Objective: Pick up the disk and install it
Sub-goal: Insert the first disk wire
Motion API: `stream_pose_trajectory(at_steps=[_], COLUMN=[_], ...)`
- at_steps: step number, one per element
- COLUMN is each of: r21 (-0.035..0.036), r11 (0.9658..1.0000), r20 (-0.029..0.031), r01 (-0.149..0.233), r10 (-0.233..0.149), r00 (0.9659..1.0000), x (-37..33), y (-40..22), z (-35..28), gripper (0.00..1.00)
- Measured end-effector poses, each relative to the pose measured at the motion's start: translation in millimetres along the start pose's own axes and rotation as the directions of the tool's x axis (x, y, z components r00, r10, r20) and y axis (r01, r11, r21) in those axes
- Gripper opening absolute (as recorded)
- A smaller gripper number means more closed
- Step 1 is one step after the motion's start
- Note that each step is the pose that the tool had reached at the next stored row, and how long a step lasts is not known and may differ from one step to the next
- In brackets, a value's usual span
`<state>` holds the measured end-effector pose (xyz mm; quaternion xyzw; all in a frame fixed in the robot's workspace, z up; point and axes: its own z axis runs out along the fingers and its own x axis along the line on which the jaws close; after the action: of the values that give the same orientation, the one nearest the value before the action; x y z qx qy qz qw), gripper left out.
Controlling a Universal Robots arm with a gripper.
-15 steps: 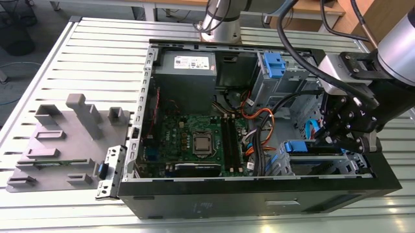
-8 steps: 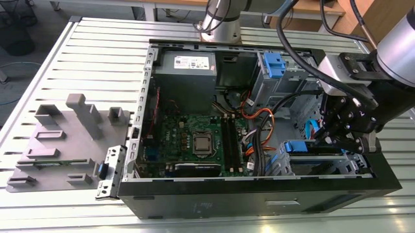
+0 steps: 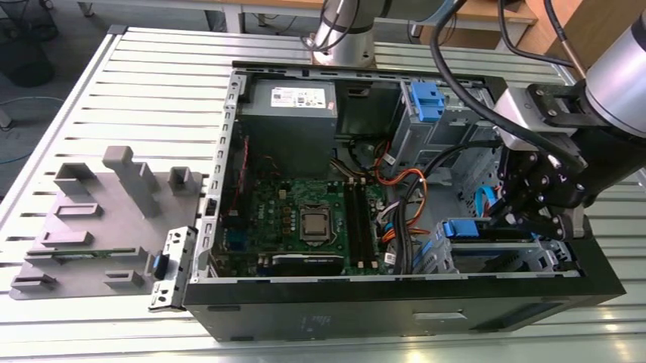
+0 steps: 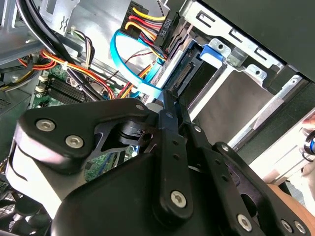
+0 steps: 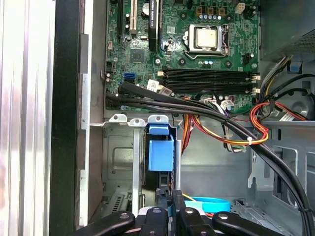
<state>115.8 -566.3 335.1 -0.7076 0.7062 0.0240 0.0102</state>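
Disk (image 5: 160,153): upright in the drive cage (image 5: 118,157), blue handle at its mouth.
Fingers (image 4: 168,123): pressed together just beside the disk, nothing seen between them.
Risk: a skewed push could jam the disk; the blue cable (image 4: 123,64) could snag.

Item count from my station:
- one computer case (image 3: 404,318)
- one motherboard (image 3: 271,203)
- one processor socket (image 3: 316,224)
- one power-supply box (image 3: 290,113)
- one disk (image 3: 467,228)
- one further blue carrier (image 3: 427,100)
- one grey fixture tray (image 3: 111,234)
- one pincer (image 3: 535,227), mine
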Motion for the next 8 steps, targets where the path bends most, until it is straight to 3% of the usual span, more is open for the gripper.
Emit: stream_pose_trajectory(at_steps=[8], r21=[0.0], r11=[1.0], r20=[-0.0003], r01=[0.0], r10=[0.0], r00=[1.0], x=[0.1], y=[0.0], z=[2.4], gripper=[0.16])
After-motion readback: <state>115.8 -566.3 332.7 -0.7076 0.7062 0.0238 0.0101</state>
